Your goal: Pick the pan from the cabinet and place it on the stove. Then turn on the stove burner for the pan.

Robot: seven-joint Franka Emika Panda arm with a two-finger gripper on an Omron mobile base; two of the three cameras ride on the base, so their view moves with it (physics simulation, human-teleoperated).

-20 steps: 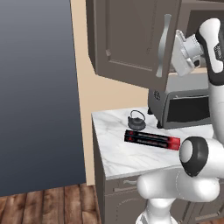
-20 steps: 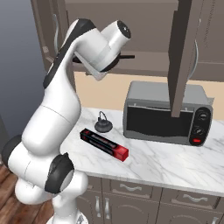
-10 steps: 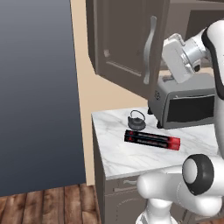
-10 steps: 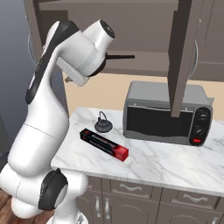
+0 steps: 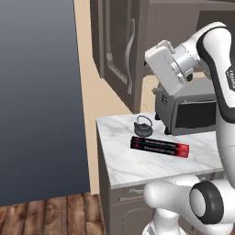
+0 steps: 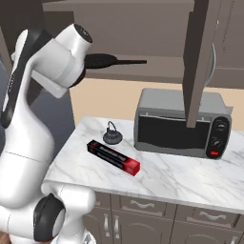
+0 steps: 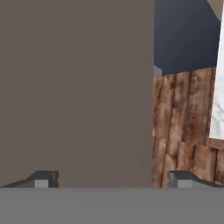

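Wide matte-black frying pan (image 6: 101,60) sits on the open shelf inside the tall dark grey-brown wooden wall cabinet (image 5: 120,50), long thin handle sticking out to the right in the right base view; pan body only partly hidden behind the white arm's wrist. Cabinet door (image 6: 200,57) hangs open, edge-on, in front of the grey toaster oven (image 6: 183,123), with curved silver handle (image 5: 131,57) visible on the door in the left base view. Gripper (image 7: 109,179) is up at cabinet height, fingers (image 7: 43,178) spread wide, nothing between them; hand view looks at a flat brown cabinet panel (image 7: 76,92) close ahead, with wooden plank floor (image 7: 183,131) and a strip of white marble to the right. On the white marble bench (image 6: 171,178): small black teapot with loop handle (image 6: 113,136) near the left of the oven, long black-and-red box (image 6: 113,157) lying flat just in front of the teapot, apart from it. Low grey drawer units with short handles (image 6: 143,205) under the bench. Dark blue-grey wall panel (image 5: 39,101) at left in the left base view.
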